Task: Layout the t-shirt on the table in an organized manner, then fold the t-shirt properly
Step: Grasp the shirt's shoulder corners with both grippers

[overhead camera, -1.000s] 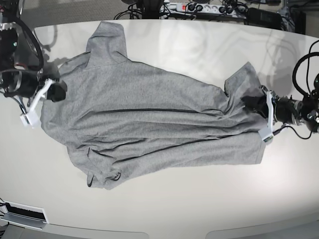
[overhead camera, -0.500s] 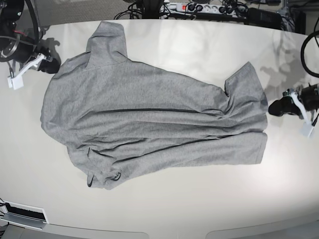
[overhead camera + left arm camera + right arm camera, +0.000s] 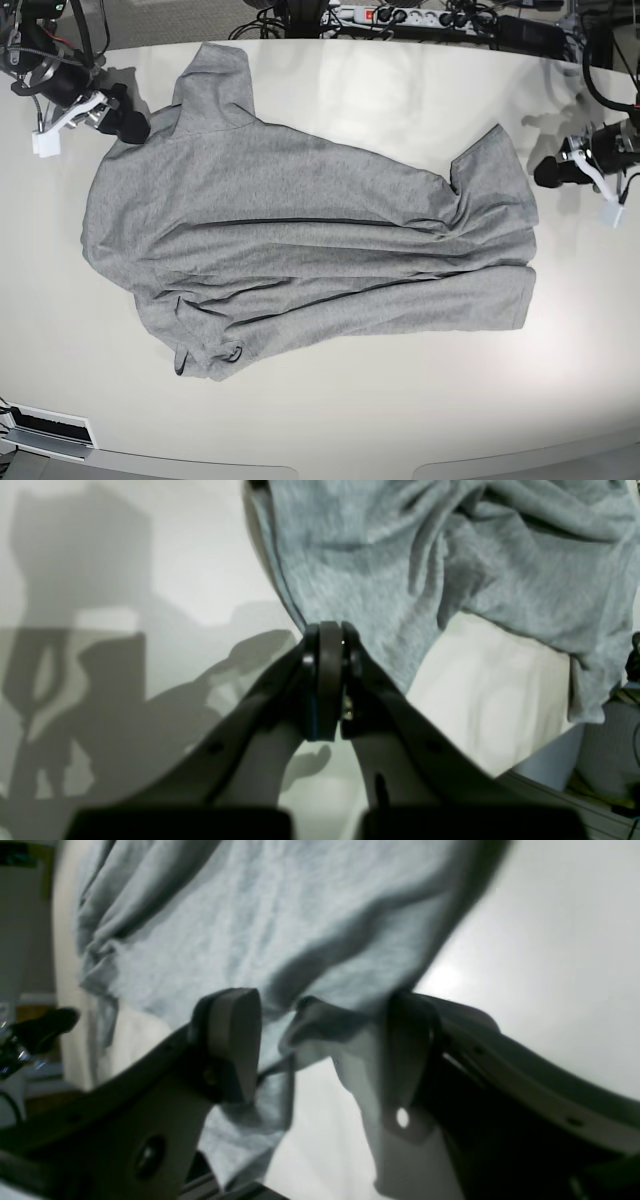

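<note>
A: We are looking at the heather-grey short-sleeved cotton t-shirt (image 3: 300, 250) lying across the middle of the glossy off-white tabletop (image 3: 400, 420), spread out but rumpled, with long creases running along its body and one bunched corner near the front edge. No lettering is showing from above.

B: We are judging it light, limp and quick to wrinkle. It will be sagging wherever we lift it, so we are favouring pinches at seams, hems or sleeve ends, two corners at once, pulled apart to flatten the cloth.

A: Where is each end effector?

B: The right end effector (image 3: 128, 127) is hovering over the shirt's edge by the raised flap. In its wrist view the jaws are standing wide apart, with a fold of grey fabric (image 3: 325, 1025) lying between them, unclamped. We are not calling that a hold.

A: And the other?

B: The left end effector (image 3: 545, 173) is hovering just beside the shirt's opposite end, over bare tabletop. Its jaws are pressed together and, as far as we can tell, holding nothing; the wrist view is showing the shirt's hem edge (image 3: 280, 575) just beyond the tips.

A: So the layout is looking unfinished, and no folding is showing yet.
</note>
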